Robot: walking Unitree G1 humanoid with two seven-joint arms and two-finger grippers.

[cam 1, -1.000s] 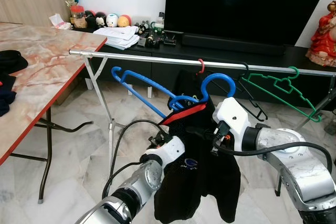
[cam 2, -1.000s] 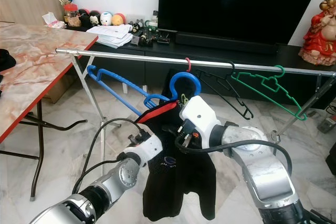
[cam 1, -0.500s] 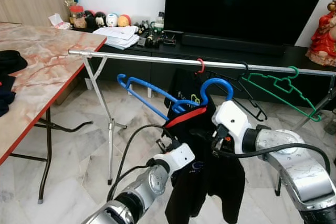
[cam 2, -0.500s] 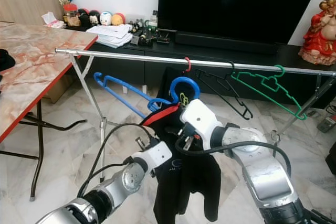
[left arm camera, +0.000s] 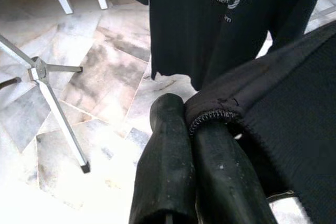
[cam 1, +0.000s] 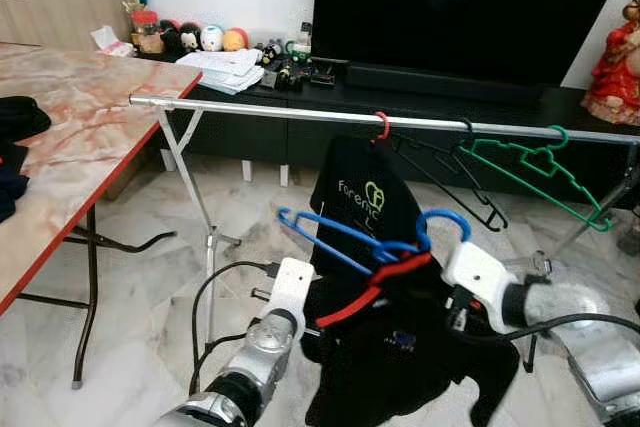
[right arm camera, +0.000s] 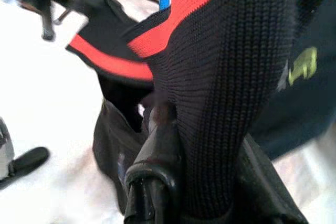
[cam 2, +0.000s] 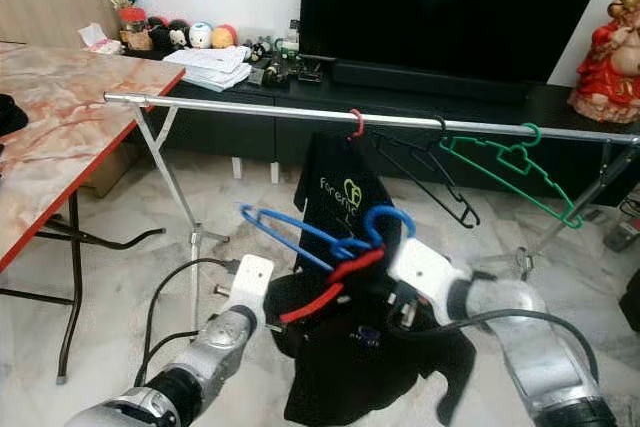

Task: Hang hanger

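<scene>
Blue hanger [cam 1: 345, 239], carrying the black garment [cam 1: 400, 347], is held at centre frame below the rail [cam 1: 300, 114]. Left gripper [left arm camera: 197, 145] and right gripper [right arm camera: 173, 129] are each pinched on cloth; hook nearer right.

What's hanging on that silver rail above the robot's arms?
On the silver rail hang a black T-shirt on a red hook, an empty black hanger and an empty green hanger. The T-shirt covers its own hanger below the hook.

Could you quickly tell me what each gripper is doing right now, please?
Left gripper: shut on the black shirt.
Right gripper: shut on the black shirt.
</scene>
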